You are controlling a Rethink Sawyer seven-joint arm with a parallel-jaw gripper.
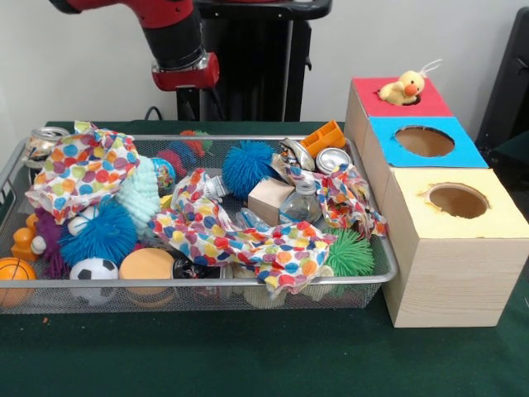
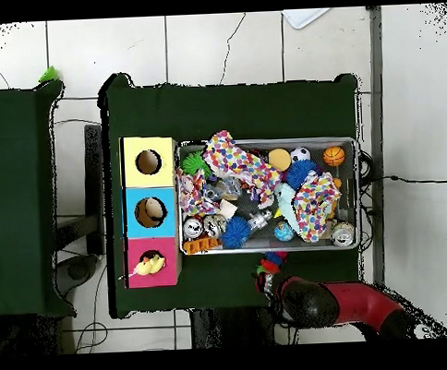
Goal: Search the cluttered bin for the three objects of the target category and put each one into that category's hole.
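I saw the red and black arm (image 1: 176, 41) raised behind the wire mesh bin (image 1: 198, 285); whether its gripper was spread or pressed together, I could not tell.

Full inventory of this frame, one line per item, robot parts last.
Wire mesh bin: 1, silver, on the green table.
Polka-dot cloths: at least 2, multicoloured, draped over the clutter.
Spiky rubber balls: 2 blue, 1 green, in the bin.
Soccer ball: 1, black and white, front left of the bin.
Mini basketball: 1, orange, front left corner.
Plain orange ball: 1, at the front edge.
Wooden block: 1, tan, mid bin.
Metal cans: at least 2, silver, back right.
Wooden box with three holes: 1, with red, blue and yellow tops, right of the bin.
Toy duck: 1, yellow, in the red hole.
Robot arm: 1, red and black, above the bin's back edge; gripper unseen.
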